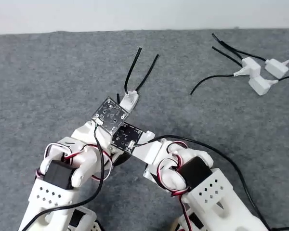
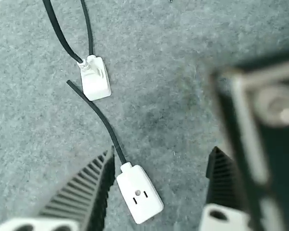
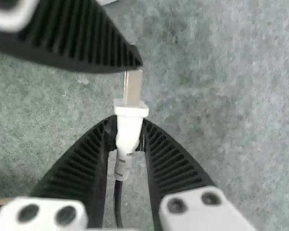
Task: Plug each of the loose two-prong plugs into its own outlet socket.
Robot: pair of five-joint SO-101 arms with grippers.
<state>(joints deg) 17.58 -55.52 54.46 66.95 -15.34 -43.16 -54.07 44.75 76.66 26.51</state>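
A white outlet socket (image 2: 139,192) with two slots lies on the grey mat on a black cable, between the spread fingers of my left gripper (image 2: 161,154), which is open and not touching it. My right gripper (image 3: 129,126) is shut on a white two-prong plug (image 3: 130,109); its prongs (image 3: 133,86) point away from the fingers, close under a black finger (image 3: 72,38) of the left gripper. In the high view both arms meet mid-table, and their camera boards (image 1: 116,124) hide the grippers. A second white connector (image 2: 95,77) (image 1: 130,100) lies just beyond, with black cables trailing away.
Several more white plugs and sockets (image 1: 260,74) with black cables lie at the far right of the grey mat (image 1: 48,86). The right arm's camera board (image 2: 260,120) looms close beside the left gripper. A black cable (image 1: 221,154) loops over the right arm.
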